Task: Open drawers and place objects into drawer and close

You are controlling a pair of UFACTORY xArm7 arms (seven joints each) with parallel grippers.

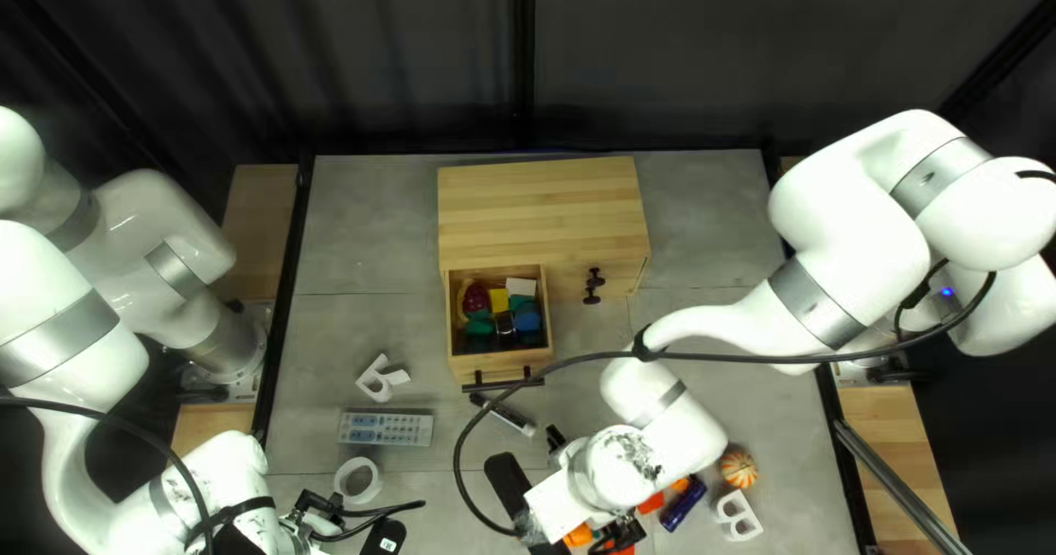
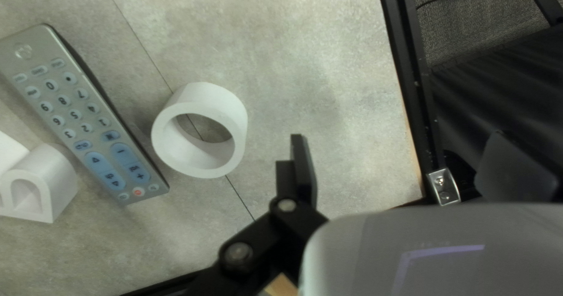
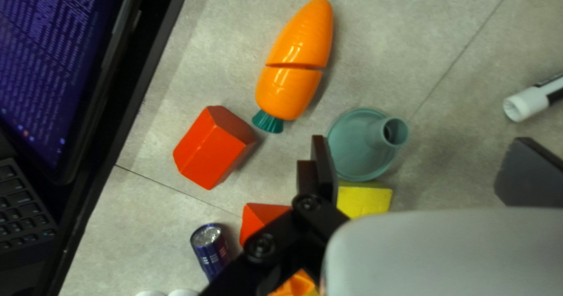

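Both arms, left and right, are bent — the left gripper gaping, the right gripper parted just as wide — each angled downward.

Right gripper: fingers well apart above a teal funnel. Yellow block just beside funnel. Orange carrot, green-tipped, lies near a red block. Blue can present; white-ended marker well apart from it.

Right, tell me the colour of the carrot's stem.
The carrot has a dark green stem; it shows best in the right wrist view.
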